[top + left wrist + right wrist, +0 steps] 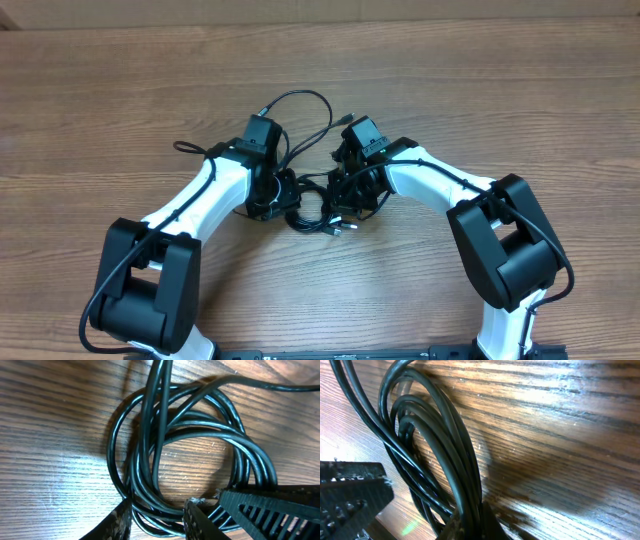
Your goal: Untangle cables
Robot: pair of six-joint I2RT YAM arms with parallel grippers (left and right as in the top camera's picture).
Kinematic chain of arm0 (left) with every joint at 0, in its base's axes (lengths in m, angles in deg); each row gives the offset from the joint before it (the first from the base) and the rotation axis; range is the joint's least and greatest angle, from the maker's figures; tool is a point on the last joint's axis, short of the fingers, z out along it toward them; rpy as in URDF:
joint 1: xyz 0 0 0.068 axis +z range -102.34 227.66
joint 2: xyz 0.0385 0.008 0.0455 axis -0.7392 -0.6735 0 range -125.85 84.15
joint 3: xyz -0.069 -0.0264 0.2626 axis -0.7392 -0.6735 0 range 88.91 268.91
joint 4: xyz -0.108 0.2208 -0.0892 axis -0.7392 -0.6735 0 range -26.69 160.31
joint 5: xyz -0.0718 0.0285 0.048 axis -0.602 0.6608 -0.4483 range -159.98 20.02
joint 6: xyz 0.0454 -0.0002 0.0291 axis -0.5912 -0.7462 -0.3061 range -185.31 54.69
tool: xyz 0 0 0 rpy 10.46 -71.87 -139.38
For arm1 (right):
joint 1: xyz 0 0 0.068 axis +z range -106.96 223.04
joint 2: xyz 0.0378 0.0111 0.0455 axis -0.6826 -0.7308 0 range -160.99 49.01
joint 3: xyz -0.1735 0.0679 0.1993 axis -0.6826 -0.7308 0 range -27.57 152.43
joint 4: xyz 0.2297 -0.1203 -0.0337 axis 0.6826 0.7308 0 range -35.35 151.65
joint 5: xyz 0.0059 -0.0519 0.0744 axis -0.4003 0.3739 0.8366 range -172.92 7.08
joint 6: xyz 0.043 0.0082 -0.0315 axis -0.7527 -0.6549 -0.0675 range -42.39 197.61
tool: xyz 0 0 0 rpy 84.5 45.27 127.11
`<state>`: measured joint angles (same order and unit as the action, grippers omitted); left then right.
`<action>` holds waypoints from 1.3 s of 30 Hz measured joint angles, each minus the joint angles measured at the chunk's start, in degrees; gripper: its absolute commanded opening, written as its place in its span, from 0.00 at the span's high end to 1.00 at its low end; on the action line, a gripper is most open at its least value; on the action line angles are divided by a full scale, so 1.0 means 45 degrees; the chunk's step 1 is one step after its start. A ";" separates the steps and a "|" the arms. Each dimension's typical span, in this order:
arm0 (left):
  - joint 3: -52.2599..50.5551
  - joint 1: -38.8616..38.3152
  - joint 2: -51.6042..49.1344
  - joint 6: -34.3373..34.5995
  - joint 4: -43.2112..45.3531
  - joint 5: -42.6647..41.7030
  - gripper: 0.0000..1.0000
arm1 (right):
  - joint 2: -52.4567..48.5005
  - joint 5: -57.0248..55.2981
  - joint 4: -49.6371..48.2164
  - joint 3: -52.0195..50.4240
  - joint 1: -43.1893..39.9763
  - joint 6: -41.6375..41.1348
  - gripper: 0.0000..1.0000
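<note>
The cables (312, 205) lie as a black tangled coil on the wooden table between my two arms, and one loop (303, 97) reaches toward the far side. In the left wrist view the coil (150, 455) fills the frame. My left gripper (159, 522) stands open astride its near edge, with several strands crossing the gap between the fingers (120, 522). My right gripper (472, 525) is shut beside a bundle of cable strands (445, 435) that runs down by its jaws. From above, the left gripper (283, 195) and the right gripper (345, 195) face each other across the coil.
Small plug tips (337, 230) stick out at the coil's near side, and another tip (346, 119) lies by the right wrist camera. A ribbed black finger of the right gripper (270, 507) sits close beside my left fingers. The table (500, 80) is bare wood.
</note>
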<state>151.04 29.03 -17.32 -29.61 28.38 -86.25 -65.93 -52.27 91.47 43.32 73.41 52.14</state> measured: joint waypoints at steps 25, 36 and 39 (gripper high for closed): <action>-0.0219 -0.0534 -0.0486 0.0947 0.0452 0.1540 0.96 | 0.0000 0.0000 -0.0306 0.0000 0.0000 0.0000 0.85; -0.0214 -0.0529 -0.0520 0.0933 0.0661 0.1438 0.96 | 0.0000 0.0005 -0.0355 0.0000 0.0000 0.0010 0.59; -0.0199 -0.0529 -0.0520 0.0714 0.0602 0.1365 0.96 | 0.0000 0.0010 -0.0350 0.0000 0.0000 0.0015 0.64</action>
<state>150.14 26.65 -19.66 -26.40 31.09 -80.11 -65.93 -52.22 89.89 43.32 73.41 52.20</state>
